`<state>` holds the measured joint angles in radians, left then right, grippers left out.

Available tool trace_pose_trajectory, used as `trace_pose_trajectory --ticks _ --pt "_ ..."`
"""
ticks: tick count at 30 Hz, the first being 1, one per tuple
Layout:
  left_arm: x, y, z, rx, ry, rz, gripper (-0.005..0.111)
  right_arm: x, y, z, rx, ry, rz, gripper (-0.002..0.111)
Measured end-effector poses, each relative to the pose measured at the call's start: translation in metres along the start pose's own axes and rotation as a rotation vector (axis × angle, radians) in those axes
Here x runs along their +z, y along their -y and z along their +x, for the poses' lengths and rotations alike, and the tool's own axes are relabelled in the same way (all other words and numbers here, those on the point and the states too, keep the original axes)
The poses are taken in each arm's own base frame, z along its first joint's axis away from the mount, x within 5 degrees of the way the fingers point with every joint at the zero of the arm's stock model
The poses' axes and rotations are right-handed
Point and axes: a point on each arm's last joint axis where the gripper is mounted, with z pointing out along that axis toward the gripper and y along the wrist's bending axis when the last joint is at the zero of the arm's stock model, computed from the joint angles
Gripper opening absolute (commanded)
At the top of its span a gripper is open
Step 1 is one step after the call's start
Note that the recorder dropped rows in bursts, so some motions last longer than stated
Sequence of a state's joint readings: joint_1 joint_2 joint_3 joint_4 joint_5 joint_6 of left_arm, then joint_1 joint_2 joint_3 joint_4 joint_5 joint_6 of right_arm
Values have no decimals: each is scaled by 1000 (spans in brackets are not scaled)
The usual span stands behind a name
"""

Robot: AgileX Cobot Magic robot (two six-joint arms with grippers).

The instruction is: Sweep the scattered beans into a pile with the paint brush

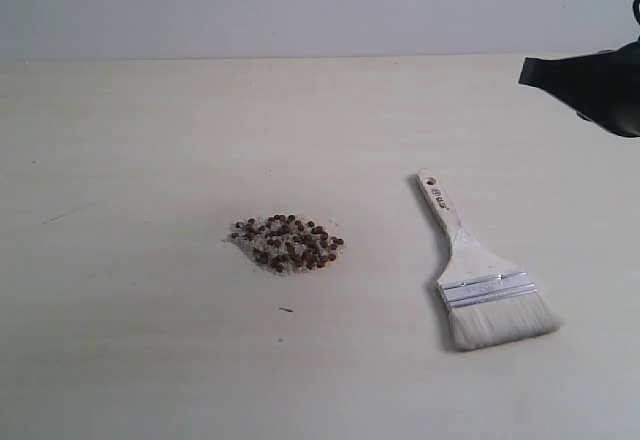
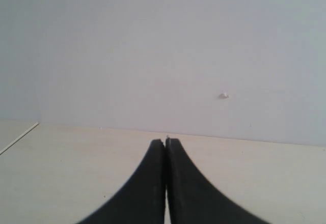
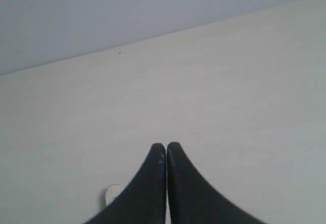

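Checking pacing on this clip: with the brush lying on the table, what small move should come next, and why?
Probably keep the right gripper shut and draw it back, away from the paint brush. The brush lies flat on the table, ungripped, on that arm's side; the gripper is shut and away from it; the beans sit in a gathered patch.

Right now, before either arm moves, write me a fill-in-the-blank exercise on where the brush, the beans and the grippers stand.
In the exterior view the paint brush lies on the table to the ___ of the beans.
The left gripper and the right gripper both have their jaws ___.
The number of grippers touching the paint brush is ___.
Missing words: right; shut; zero.
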<state>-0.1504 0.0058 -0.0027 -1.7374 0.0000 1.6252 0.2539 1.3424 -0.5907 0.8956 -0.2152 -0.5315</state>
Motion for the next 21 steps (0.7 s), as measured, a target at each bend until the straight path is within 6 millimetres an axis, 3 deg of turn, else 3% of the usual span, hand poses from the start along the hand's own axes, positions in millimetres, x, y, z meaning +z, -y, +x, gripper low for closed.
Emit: trace_pose_trajectory --ticks 11,14,17,21 --pt "0 0 0 0 0 0 0 -2 -1 -1 -1 1 -6 0" --pt "0 0 0 0 0 0 0 -3 -1 -2 -85 9 -14 0" --pt "0 0 0 0 0 0 0 -18 0 -2 -153 32 -38 0" --pt "0 0 0 0 0 0 0 -75 14 -8 -138 164 -77 0"
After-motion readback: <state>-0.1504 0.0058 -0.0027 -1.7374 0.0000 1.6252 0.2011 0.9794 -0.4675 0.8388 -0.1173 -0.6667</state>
